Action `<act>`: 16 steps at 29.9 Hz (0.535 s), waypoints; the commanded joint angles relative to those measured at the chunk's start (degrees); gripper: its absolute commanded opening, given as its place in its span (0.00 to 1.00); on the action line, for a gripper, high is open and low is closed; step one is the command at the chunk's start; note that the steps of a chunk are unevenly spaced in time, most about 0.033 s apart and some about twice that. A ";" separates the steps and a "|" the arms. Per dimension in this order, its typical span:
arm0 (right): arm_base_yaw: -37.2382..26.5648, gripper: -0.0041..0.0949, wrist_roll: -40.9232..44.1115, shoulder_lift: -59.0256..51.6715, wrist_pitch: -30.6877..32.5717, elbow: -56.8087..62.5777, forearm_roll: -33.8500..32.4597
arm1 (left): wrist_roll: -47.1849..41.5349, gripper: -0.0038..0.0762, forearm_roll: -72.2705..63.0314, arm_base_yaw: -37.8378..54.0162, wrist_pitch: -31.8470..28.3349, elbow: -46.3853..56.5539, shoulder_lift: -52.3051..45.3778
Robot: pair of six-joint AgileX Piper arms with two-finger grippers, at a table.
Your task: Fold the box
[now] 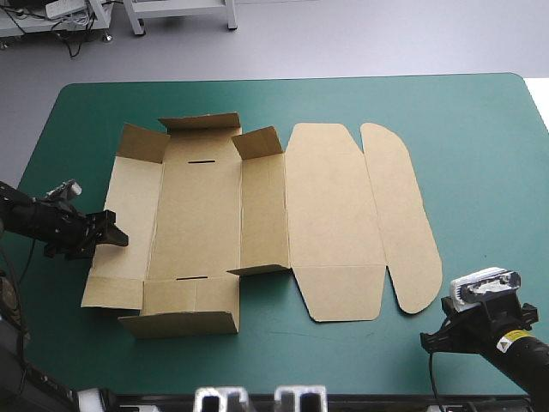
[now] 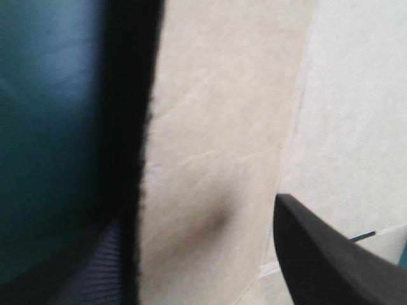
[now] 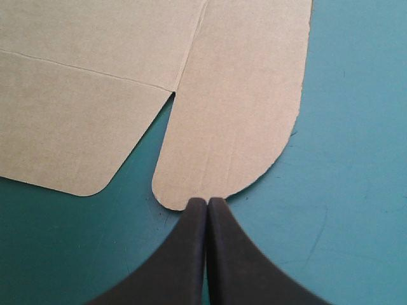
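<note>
The brown box (image 1: 257, 215) lies as a cut sheet on the teal-green cover, its left-hand flaps slightly raised and the lid panels flat to the right. My left gripper (image 1: 116, 236) is at the sheet's left edge. In the left wrist view the left gripper (image 2: 203, 197) is open, one black finger (image 2: 127, 190) along the board's edge and the other finger (image 2: 318, 254) over the box (image 2: 216, 127). My right gripper (image 1: 433, 336) sits at the near right. It is shut, and in the right wrist view the right gripper (image 3: 206, 202) has its tips clear of the rounded flap (image 3: 241, 114).
Bare teal-green cover (image 1: 480, 172) stretches to the right of the sheet and along the near edge (image 1: 326, 360). The table's far edge (image 1: 292, 81) runs just beyond the box's raised back flap (image 1: 202, 122).
</note>
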 commanded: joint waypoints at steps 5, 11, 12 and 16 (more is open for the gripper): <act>0.18 0.03 0.53 0.35 -3.15 -1.31 0.52 | 1.68 0.60 -6.79 -2.12 1.02 -0.22 -2.02; 0.18 0.03 0.78 0.35 -3.15 -1.31 0.66 | 0.81 0.60 -6.90 -6.69 0.01 2.32 -1.75; 0.18 0.03 0.78 0.35 -3.15 -1.31 0.66 | 0.26 0.58 -6.75 -7.13 -0.01 2.32 -1.75; 0.18 0.03 0.78 0.35 -3.05 -1.31 0.66 | -1.20 0.27 -6.58 -7.62 0.02 1.20 -1.75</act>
